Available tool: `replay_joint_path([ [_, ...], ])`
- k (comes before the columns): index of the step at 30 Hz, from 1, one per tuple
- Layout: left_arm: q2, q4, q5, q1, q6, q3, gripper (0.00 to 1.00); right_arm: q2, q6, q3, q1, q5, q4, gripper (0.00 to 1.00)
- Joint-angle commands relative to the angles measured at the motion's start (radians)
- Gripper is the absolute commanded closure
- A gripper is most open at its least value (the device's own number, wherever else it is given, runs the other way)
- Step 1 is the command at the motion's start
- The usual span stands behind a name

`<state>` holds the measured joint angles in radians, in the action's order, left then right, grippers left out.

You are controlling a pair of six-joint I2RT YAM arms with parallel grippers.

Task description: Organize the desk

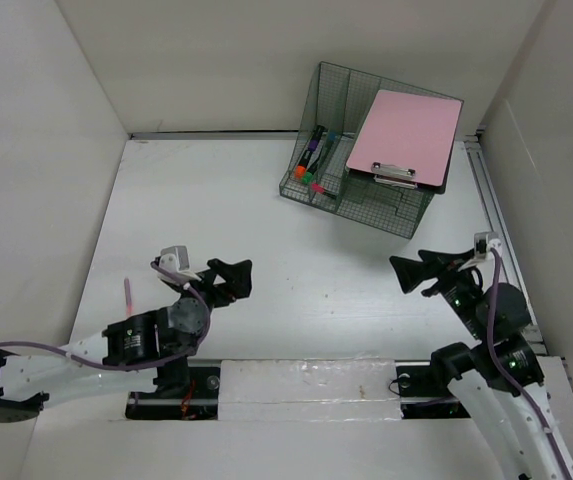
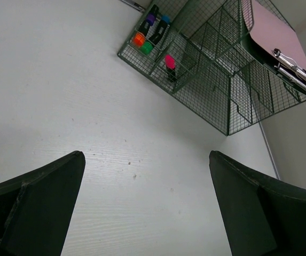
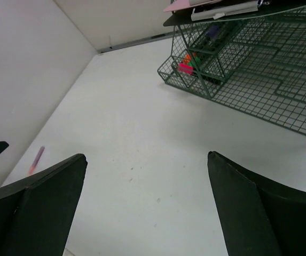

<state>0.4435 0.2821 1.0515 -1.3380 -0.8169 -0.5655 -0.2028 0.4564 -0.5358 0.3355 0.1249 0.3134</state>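
Along left edge of desk (image 1: 296, 260), pink pen (image 1: 127, 292) lies loose; left gripper (image 1: 238, 280), jaws spread and empty like right gripper (image 1: 399, 275), should straddle its barrel crosswise.

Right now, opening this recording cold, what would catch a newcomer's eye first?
The pink clipboard with a metal clip, atop the dark green wire-mesh organizer at the far right of the white desk; bright-capped markers sit in its left side. A thin pink pen lies alone by the left wall. The left gripper and right gripper hang open.
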Motion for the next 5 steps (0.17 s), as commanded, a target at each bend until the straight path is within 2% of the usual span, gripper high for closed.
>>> replay_joint_path([
  [1,0.001,0.042,0.062,0.0,-0.1,-0.017,0.01,0.035,0.042,0.01,0.007,0.012,-0.048,0.0],
  [5,0.03,-0.021,0.061,0.0,-0.038,-0.02,0.01,0.034,0.038,-0.003,0.007,-0.005,-0.033,0.0],
])
